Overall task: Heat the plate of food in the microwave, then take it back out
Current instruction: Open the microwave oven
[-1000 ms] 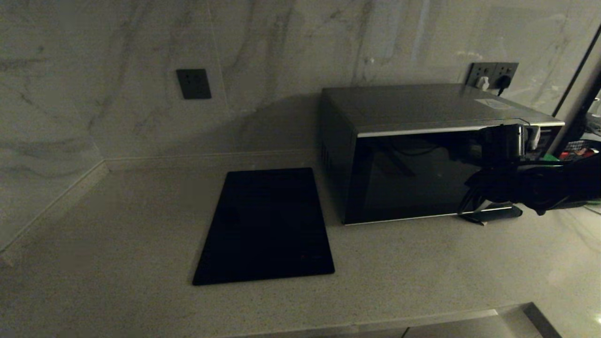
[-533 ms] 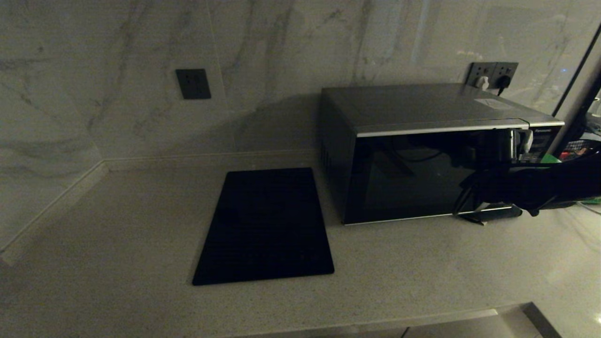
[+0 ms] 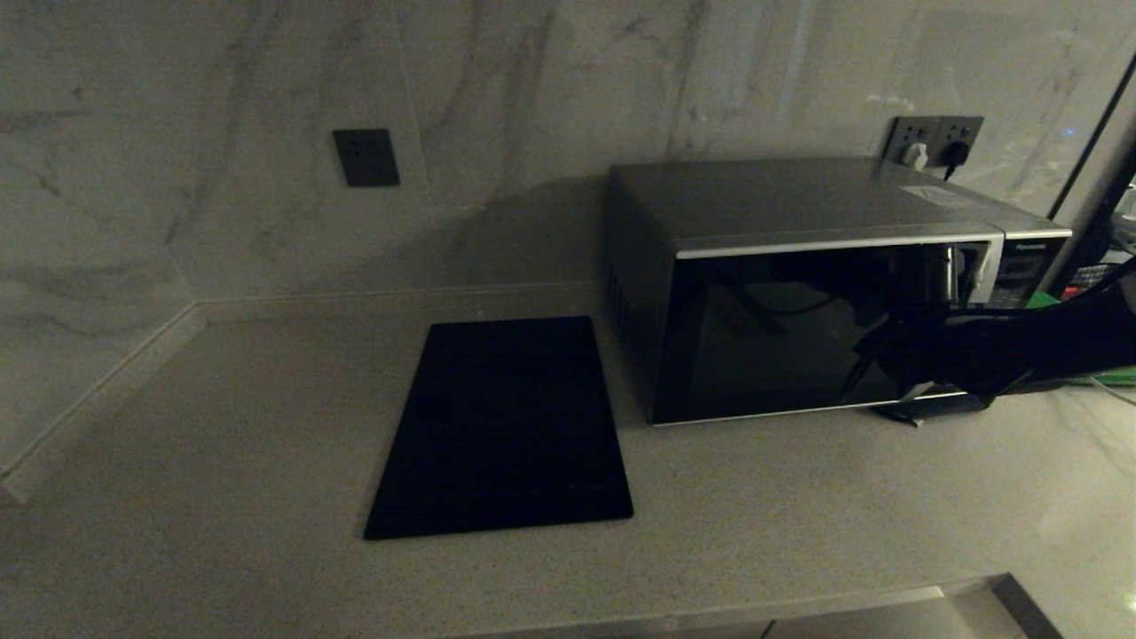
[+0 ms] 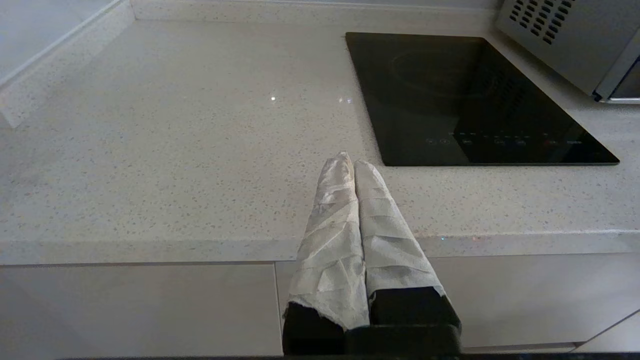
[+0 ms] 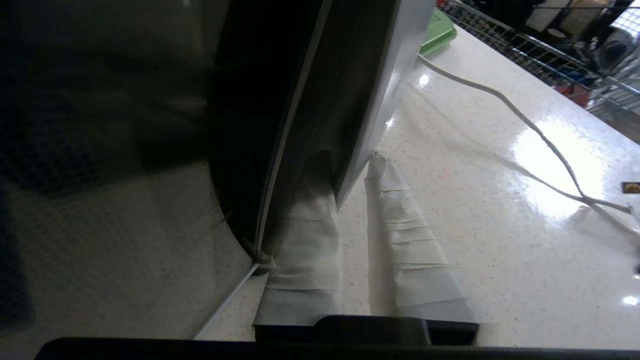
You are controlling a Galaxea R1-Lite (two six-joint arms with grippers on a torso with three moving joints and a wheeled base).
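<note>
Black-and-silver microwave [image 3: 799,284] sits on the pale speckled counter [image 3: 222,426], back against the marble wall [image 3: 222,106]. Door looks shut or near shut in the head view; can't tell which. Plate of food not visible in any view, glass too dark to see inside.

Right gripper [image 5: 350,160] is at the door's handle edge, low, near the microwave's bottom corner. Right wrist view: taped fingers [image 5: 405,235] straddle the silver handle strip [image 5: 385,85], one finger tucked behind it against the dark glass, the other on the outer side over the counter. Jaws are clamped on the strip or very close to it; contact on the outer finger isn't certain. In the head view the right arm comes in from the right edge as a dark mass across the lower front of the door.

Beyond the jaws, on the outer-finger side: white cable [image 5: 525,125] trailing over the counter, green board [image 5: 437,35] further off past the microwave's side, wire rack behind that.

Left gripper [image 4: 354,162] is parked off the counter's front edge, taped fingers pressed together, holding nothing. Just ahead of its tips and to the microwave side: flat black induction cooktop [image 4: 470,95], which lies beside the microwave with a gap between. Dark wall socket [image 3: 366,158] is above the cooktop.
</note>
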